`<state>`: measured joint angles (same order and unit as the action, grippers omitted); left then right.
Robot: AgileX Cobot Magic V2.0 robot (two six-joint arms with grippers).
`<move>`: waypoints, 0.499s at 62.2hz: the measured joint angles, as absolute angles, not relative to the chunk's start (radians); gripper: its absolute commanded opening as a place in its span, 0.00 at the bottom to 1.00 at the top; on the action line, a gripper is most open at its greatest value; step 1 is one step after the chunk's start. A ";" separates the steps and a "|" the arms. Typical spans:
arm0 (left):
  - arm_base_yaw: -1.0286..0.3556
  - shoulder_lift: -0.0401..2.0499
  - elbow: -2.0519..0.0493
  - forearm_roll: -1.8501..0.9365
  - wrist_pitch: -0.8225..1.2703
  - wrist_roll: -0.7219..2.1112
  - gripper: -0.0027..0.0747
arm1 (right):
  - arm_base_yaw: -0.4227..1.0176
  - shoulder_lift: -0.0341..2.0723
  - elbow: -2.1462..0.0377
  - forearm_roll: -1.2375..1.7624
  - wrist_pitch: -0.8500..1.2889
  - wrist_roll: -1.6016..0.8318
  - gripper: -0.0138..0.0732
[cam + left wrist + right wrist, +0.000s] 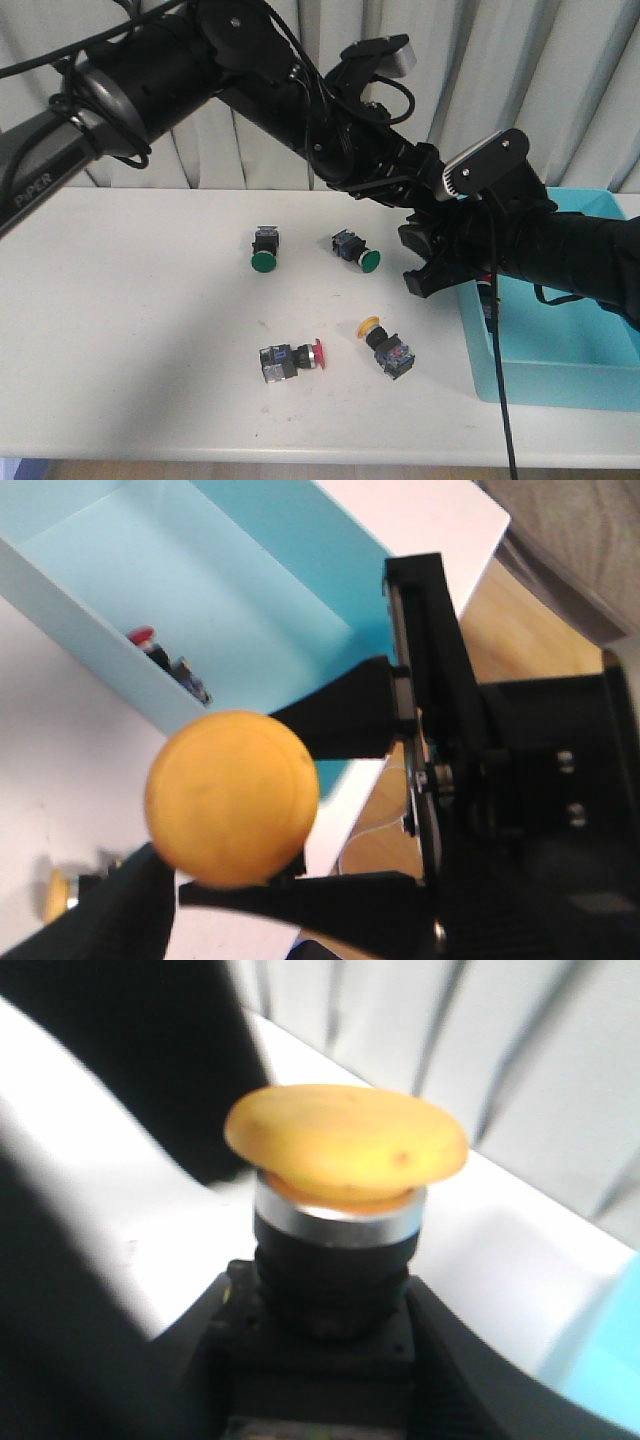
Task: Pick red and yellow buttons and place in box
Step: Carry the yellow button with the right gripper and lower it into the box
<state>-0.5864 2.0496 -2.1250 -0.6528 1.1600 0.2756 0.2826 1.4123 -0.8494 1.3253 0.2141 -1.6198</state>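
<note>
You have the right gripper [330, 1330] clamped on a yellow button [345, 1145], held aloft beside the box [560, 370] near the bench's right edge, likely for dropping in; left gripper [410, 185] state: open.

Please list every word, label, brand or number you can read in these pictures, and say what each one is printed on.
"PiPER": white letters on the left arm, at the left edge of the front view.
The switches on the table, such as the red button, carry small markings on their bodies, too small to read.
Both wrist views show no legible text.
</note>
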 measured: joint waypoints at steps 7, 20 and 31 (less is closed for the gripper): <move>-0.588 2.014 -2.125 -0.585 1.169 0.279 0.72 | 0.283 1.412 -0.849 1.328 0.134 -1.585 0.16; -0.597 1.943 -2.125 -0.255 1.187 0.214 0.50 | 0.283 1.412 -0.849 1.360 -0.043 -1.538 0.16; -0.594 1.917 -2.125 0.048 1.204 0.129 0.12 | 0.283 1.412 -0.849 1.433 -0.238 -1.546 0.16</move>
